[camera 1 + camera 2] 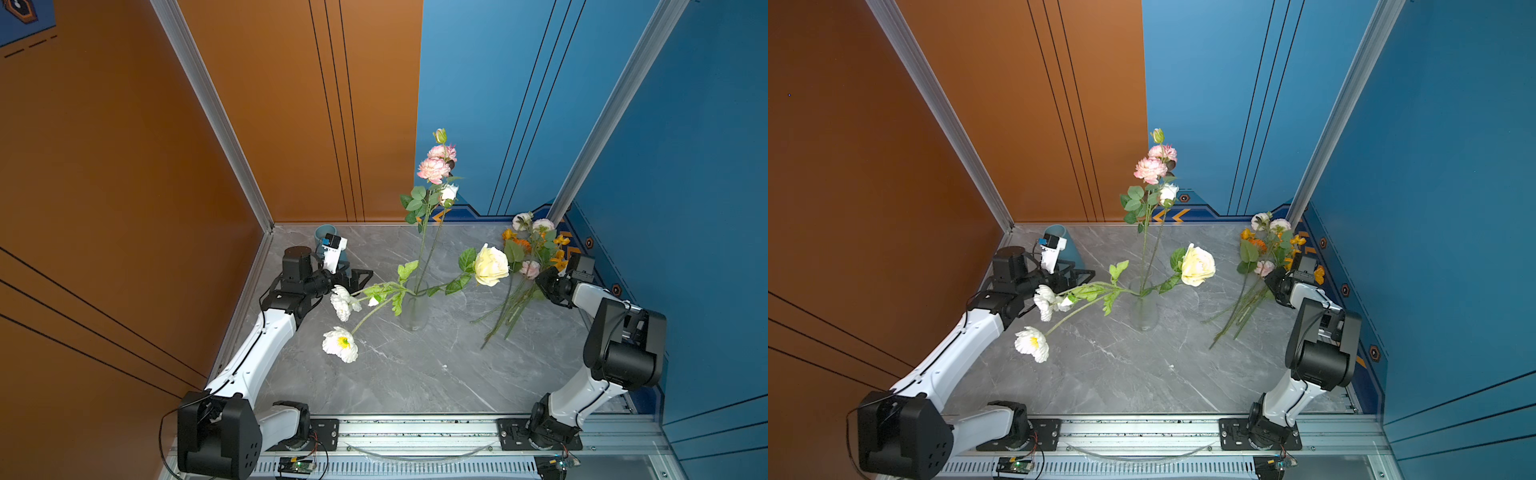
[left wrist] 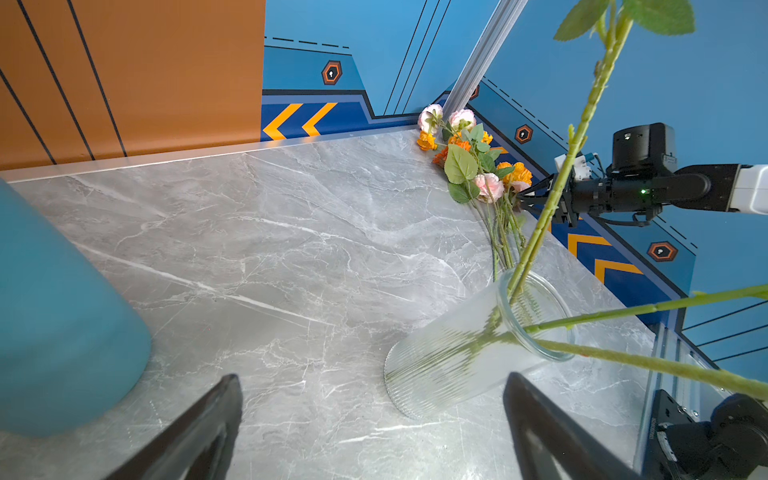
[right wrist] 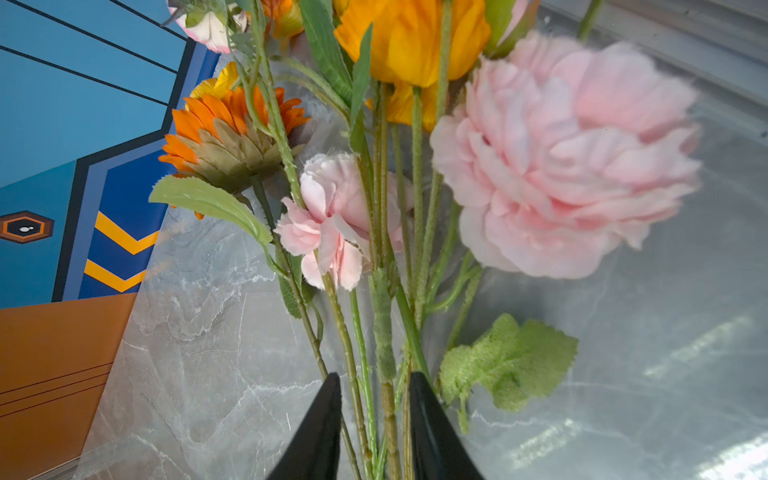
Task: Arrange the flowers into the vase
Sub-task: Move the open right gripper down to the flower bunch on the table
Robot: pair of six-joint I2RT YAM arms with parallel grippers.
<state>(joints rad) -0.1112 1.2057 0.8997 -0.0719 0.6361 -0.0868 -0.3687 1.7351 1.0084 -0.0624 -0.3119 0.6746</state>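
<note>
barely visible: right pincer (image 1: 540, 280) among flowers (image 1: 517, 250)

A grey marble-patterned bench (image 1: 415, 374) is walled by orange panels (image 1: 124, 166) on the left and part of the back, and by blue panels (image 1: 478, 104) on the rest, with 2 pale aluminium posts (image 1: 212, 112) rising from the back corners. A darker band with orange chevrons (image 2: 299, 120) and hexagon badges (image 2: 331, 73) runs along the foot of the blue panels. A slotted metal rail (image 1: 415, 432) edges the near side; even light leaves soft glare on the stone.
</note>
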